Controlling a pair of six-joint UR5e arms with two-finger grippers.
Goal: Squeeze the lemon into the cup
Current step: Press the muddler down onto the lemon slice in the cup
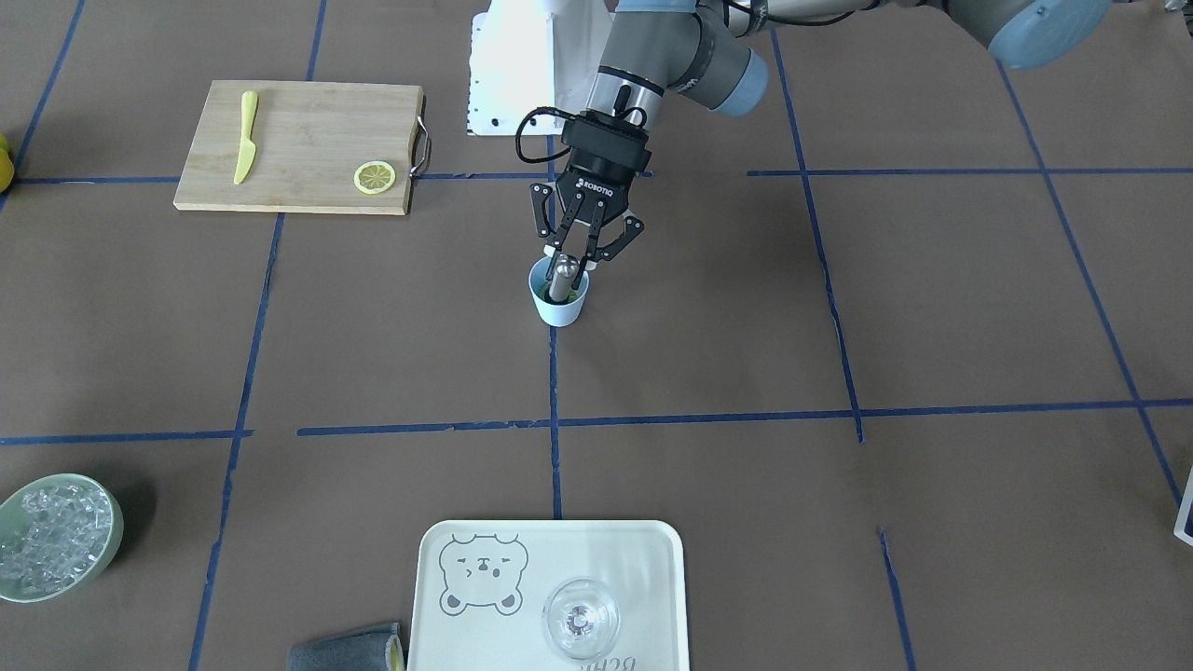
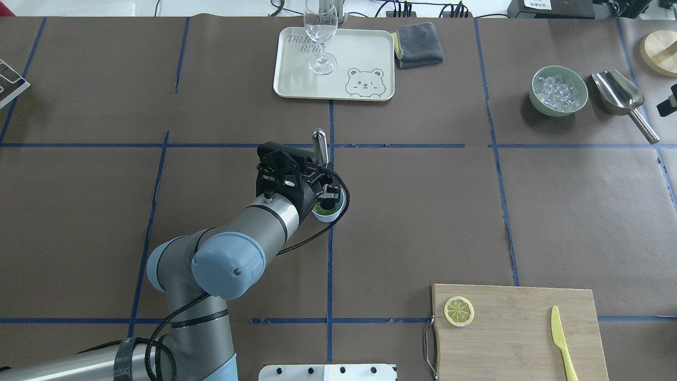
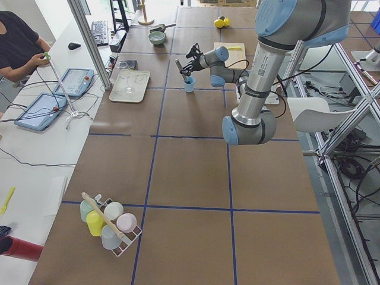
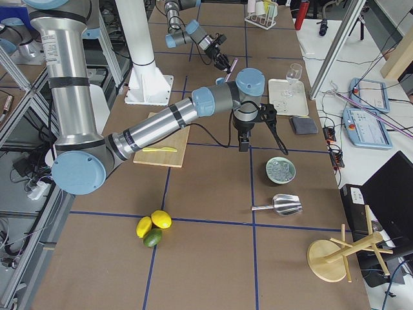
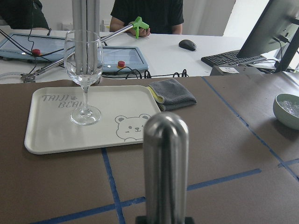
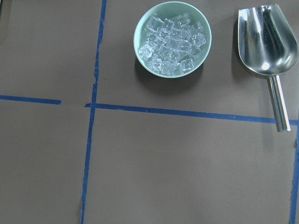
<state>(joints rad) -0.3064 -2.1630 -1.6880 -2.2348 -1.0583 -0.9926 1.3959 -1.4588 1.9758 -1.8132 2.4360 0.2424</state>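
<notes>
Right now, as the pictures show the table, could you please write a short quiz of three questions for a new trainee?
1. True or false: the lemon slice lies on the tray with the bear picture.
2. What do the left arm's fingers hold down into the cup? A) a yellow knife B) a metal rod C) a wine glass
3. Fill in: the bowl of ice stands beside a metal ____.

Key: 1 false, it lies on the cutting board; 2 B; 3 scoop.
</notes>
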